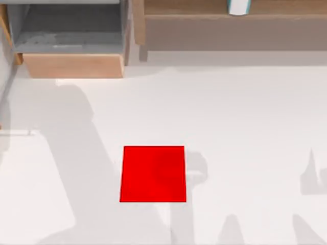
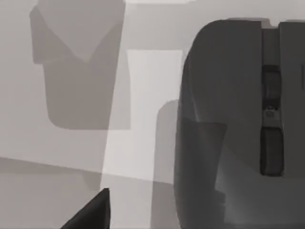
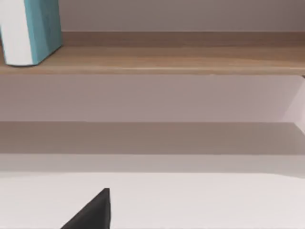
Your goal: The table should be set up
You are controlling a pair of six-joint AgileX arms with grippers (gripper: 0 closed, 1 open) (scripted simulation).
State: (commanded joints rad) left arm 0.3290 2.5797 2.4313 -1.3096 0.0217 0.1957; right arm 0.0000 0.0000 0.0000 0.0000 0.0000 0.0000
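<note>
Table [image 1: 245,132] setup is judged barely begun: a red mat [image 1: 153,173] is laid, a cup [image 1: 238,6] perhaps left shelved, and gripper states cannot be told.

At the far edge of the top view, our frame cut off the white and teal container [image 1: 238,7] on the wooden shelf [image 1: 204,10], leaving just its base. The open drawer [image 1: 71,41] was clipped too, so we could not see its whole inside. In our right wrist view, the container [image 3: 31,31] lost its top. One dark fingertip [image 2: 90,214] poked into our left wrist view, and another [image 3: 90,212] into the right.
</note>
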